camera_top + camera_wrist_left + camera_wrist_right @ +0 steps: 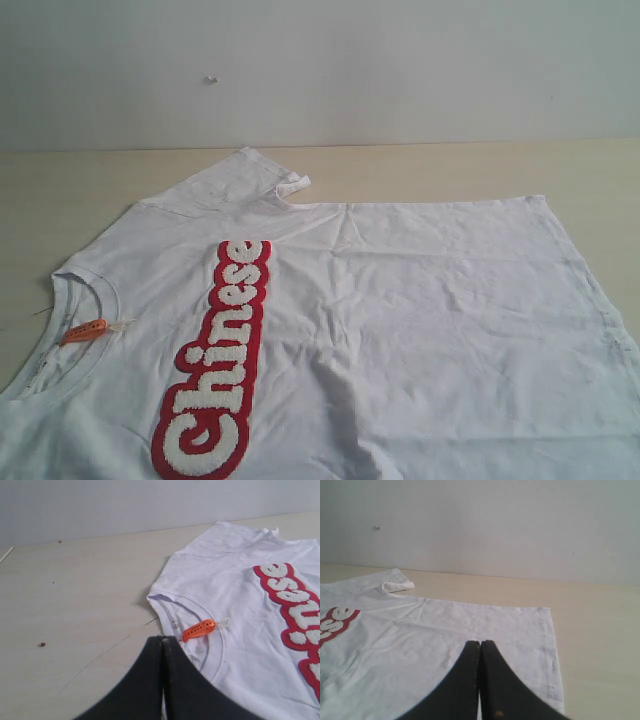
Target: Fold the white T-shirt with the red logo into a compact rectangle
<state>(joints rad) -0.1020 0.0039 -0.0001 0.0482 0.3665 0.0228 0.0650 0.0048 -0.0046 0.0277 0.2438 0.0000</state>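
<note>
The white T-shirt (400,300) lies spread flat on the table, collar toward the left, hem toward the right. The red logo (220,360) runs as a strip from mid-shirt toward the near edge. An orange neck tag (84,331) sits inside the ribbed collar. Neither gripper shows in the exterior view. In the left wrist view my left gripper (163,639) is shut with nothing in it, held high above the table, short of the collar. In the right wrist view my right gripper (480,643) is shut and empty above the shirt's hem end (540,645).
The light wooden table (60,190) stretches bare to the left of the shirt and behind it. A pale wall (320,60) rises at the back. One sleeve (270,178) points toward the wall, its cuff curled up.
</note>
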